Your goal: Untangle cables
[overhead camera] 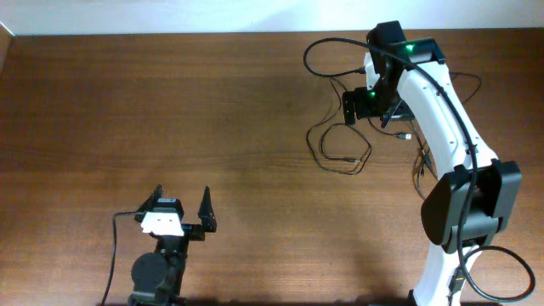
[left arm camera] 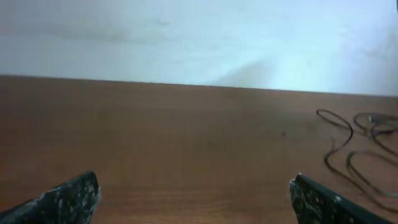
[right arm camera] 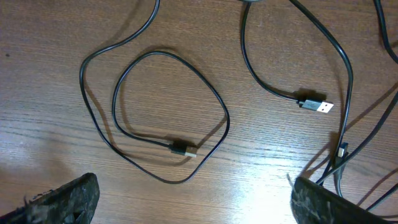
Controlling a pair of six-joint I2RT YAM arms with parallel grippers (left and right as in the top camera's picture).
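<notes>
Brown wooden tabletop (overhead camera: 170, 102) is meeting a pale wall (left arm camera: 186, 37); thin black looped cables (right arm camera: 182, 149) are lying under the released right gripper (right arm camera: 193, 190), while the left gripper (overhead camera: 181, 211) is gaping empty, well apart.

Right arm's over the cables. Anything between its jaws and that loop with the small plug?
Nothing visible. The right gripper hangs open above the cable loop, with other cables around it.

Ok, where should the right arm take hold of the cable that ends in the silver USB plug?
The dark housing just behind the silver plug, from straight above, closing across it. That end lies flat on the table, free and apart from the other cable loops.
</notes>
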